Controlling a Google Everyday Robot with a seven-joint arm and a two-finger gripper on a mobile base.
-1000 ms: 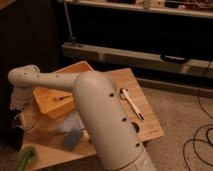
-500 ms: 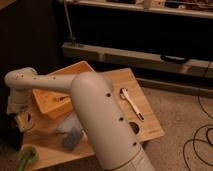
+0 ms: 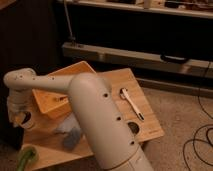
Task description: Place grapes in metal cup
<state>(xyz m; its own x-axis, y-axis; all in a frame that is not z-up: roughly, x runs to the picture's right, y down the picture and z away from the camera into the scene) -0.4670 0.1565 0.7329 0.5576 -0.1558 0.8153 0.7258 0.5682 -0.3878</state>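
Wooden table [image 3: 148, 118], fingers [image 3: 22, 119] (gripper) far left

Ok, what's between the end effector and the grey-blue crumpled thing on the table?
Camera view: just bare wooden tabletop between the end effector, low at the table's left edge, and the grey-blue crumpled thing.

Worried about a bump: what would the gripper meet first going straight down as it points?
Likely the cup at the left edge of the light wooden table, right under the gripper; depth is unclear.
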